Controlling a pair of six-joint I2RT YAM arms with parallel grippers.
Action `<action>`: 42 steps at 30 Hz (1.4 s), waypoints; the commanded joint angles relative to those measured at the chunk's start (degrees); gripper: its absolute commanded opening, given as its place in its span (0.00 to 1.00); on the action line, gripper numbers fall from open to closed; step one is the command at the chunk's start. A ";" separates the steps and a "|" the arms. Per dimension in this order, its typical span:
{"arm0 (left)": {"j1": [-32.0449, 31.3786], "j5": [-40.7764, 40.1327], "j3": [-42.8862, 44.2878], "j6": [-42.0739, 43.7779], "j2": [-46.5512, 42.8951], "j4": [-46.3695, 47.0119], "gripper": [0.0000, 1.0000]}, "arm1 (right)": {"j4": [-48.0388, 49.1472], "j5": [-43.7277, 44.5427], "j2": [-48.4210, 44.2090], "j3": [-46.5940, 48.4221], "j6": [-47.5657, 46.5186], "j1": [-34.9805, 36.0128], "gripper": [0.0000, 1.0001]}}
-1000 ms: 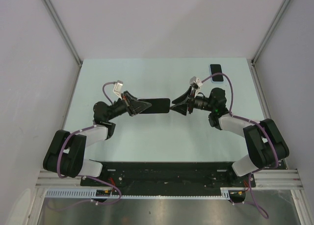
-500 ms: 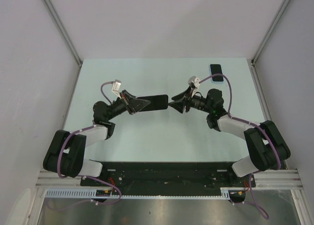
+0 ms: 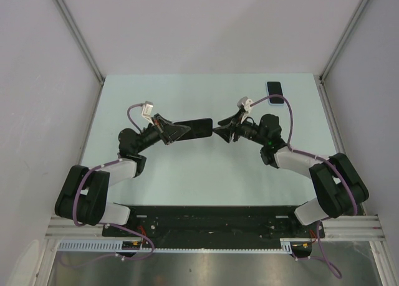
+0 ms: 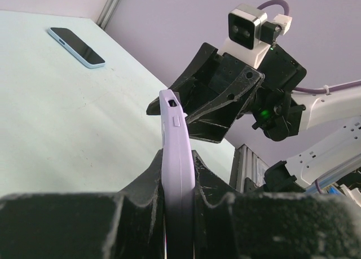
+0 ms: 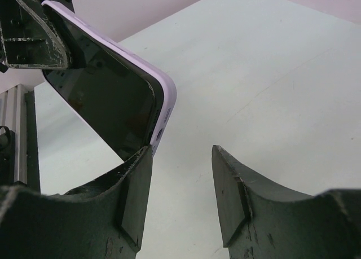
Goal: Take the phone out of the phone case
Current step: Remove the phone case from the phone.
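The right fingers [image 5: 132, 191] had swung forward and a touch leftwards over the last second, and the free end of the phone case [image 4: 176, 152] had shifted with them. They stood roughly half open, gripping nothing. The case's lower corner sat just above one finger, at the edge of the gap rather than inside it, and I couldn't tell whether it was touching.

The left fingers [image 4: 144, 183] were clamped tight on the other end of the lilac case, holding it edge-on and clear of the table [image 3: 187, 99]. The phone [image 5: 107, 101] was still fully seated inside, dark screen facing the right wrist camera.

By my reading this was the set-up for the peel, with one side bracing and the other lining up. The next move would need the right fingers to catch the case lip at that corner and pry it back.

A second phone [image 3: 274, 88] lay flat at the table's far right, well apart. No brand, label or writing could be read anywhere.
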 commanded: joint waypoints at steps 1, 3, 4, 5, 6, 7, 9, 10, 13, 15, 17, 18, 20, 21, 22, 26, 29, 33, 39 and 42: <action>-3.82 6.91 1.53 -3.73 -1.09 25.81 0.00 | 0.92 2.18 1.65 0.28 -1.01 2.66 0.51; -3.91 6.91 1.53 -3.64 -1.00 25.81 0.00 | 0.92 0.69 1.91 0.55 -0.31 2.66 0.51; -4.00 6.91 1.53 -3.73 -0.91 25.81 0.00 | 1.01 -0.71 2.09 0.63 0.04 2.66 0.51; -4.00 7.18 1.62 -3.82 -0.82 25.81 0.00 | 1.27 -1.33 2.35 0.63 0.30 2.66 0.52; -4.00 7.27 1.62 -3.99 -0.82 25.81 0.00 | 1.88 -1.69 2.44 0.63 0.92 2.66 0.52; -4.08 7.35 1.71 -3.99 -0.65 25.81 0.00 | 2.15 -2.74 2.70 0.63 1.88 2.66 0.52; -4.09 7.53 1.88 -4.17 -0.47 25.81 0.00 | 3.11 -4.06 3.05 0.72 2.85 2.66 0.52; -4.17 7.62 1.97 -4.25 -0.64 25.81 0.00 | 3.29 -5.54 3.14 0.81 3.64 2.66 0.52; -4.35 8.06 2.06 -4.43 -0.47 25.81 0.00 | 5.05 -7.83 3.58 0.72 5.40 2.66 0.52; -4.44 8.23 2.15 -4.69 -0.21 25.81 0.00 | 6.01 -8.72 3.93 0.72 6.81 2.48 0.52; -4.87 8.67 2.32 -4.78 0.06 25.89 0.00 | 6.28 -8.37 4.02 0.72 7.51 2.40 0.53; -5.05 8.76 2.41 -4.78 0.14 25.89 0.00 | 6.63 -8.20 4.20 0.81 8.21 2.48 0.53; -5.58 9.11 2.50 -4.78 0.41 25.89 0.00 | 6.72 -8.19 4.46 0.81 8.92 2.05 0.53; -5.75 9.20 2.59 -4.78 0.58 25.89 0.00 | 7.16 -8.28 4.46 0.81 9.27 1.96 0.53; -6.10 9.29 2.67 -4.87 0.67 25.89 0.00 | 7.16 -7.07 4.46 0.81 9.19 2.04 0.52; -7.16 9.38 2.76 -4.61 0.67 25.89 0.00 | 4.62 -1.88 3.76 0.90 6.73 2.83 0.51; -7.86 9.38 2.85 -4.34 1.11 25.89 0.00 | 3.39 1.29 3.41 0.90 5.15 3.36 0.51; -8.48 9.55 3.03 -4.43 1.64 25.89 0.00 | 3.03 2.53 3.23 0.90 4.61 3.28 0.51; -8.39 9.29 2.76 -3.91 2.25 25.89 0.00 | 7.68 -8.33 3.23 0.64 10.05 1.79 0.52; -7.78 8.85 2.76 -3.73 3.31 25.89 0.00 | 12.95 -14.32 3.41 0.20 15.06 0.91 0.52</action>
